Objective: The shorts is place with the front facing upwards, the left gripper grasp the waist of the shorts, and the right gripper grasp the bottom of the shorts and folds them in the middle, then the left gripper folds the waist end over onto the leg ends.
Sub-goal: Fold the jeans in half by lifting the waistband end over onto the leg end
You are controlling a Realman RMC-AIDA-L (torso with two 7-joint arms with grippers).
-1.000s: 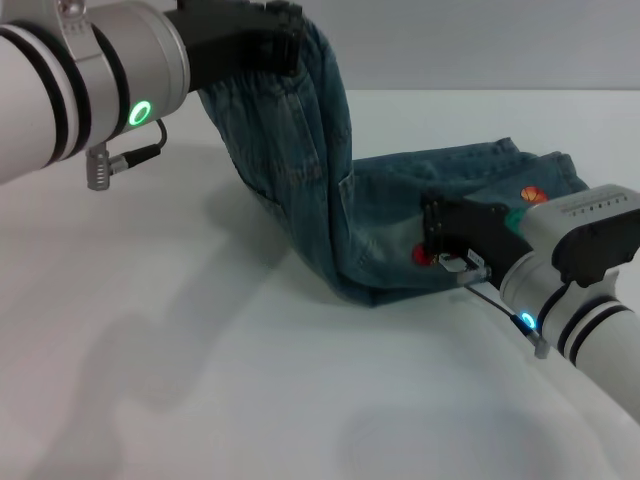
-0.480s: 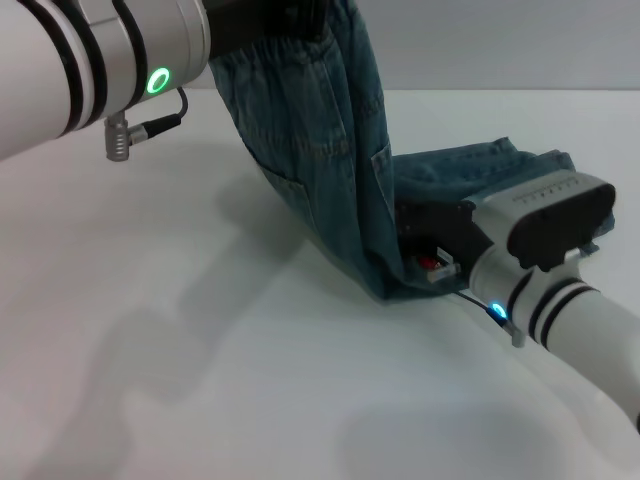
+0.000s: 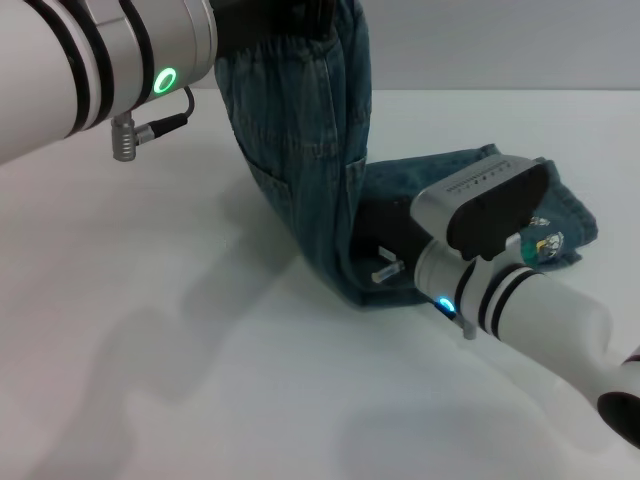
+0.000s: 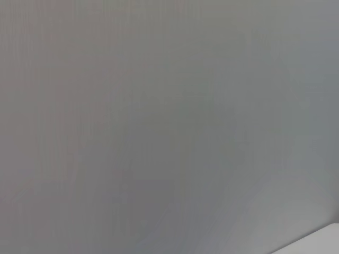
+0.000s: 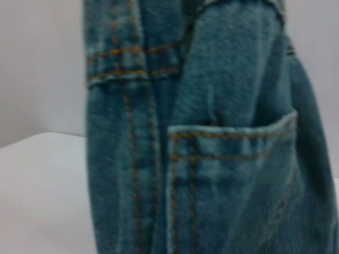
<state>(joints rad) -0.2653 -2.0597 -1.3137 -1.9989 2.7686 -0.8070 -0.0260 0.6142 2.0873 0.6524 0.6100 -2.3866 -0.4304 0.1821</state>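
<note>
The blue denim shorts [image 3: 300, 170] hang in a steep sheet from the top of the head view down to a fold on the white table [image 3: 150, 330]. My left gripper [image 3: 275, 15], on the arm with the green light, is shut on the gathered waist of the shorts [image 3: 285, 55], high above the table. The leg part lies flat to the right, with the bottom of the shorts [image 3: 570, 225] beside a small cartoon patch [image 3: 546, 242]. My right gripper [image 3: 398, 250], on the arm with the blue light, sits low against the flat part near the fold. The right wrist view shows denim with a stitched pocket [image 5: 233, 174] close up.
The left wrist view shows only a plain grey wall [image 4: 159, 116] and a corner of the white table. A grey wall also stands behind the table's far edge [image 3: 480, 92]. White tabletop spreads to the left of the shorts and in front of them.
The left gripper has carried the waist higher and to the right. The right arm has slid left along the flat legs toward the fold and turned, uncovering the cartoon patch.
</note>
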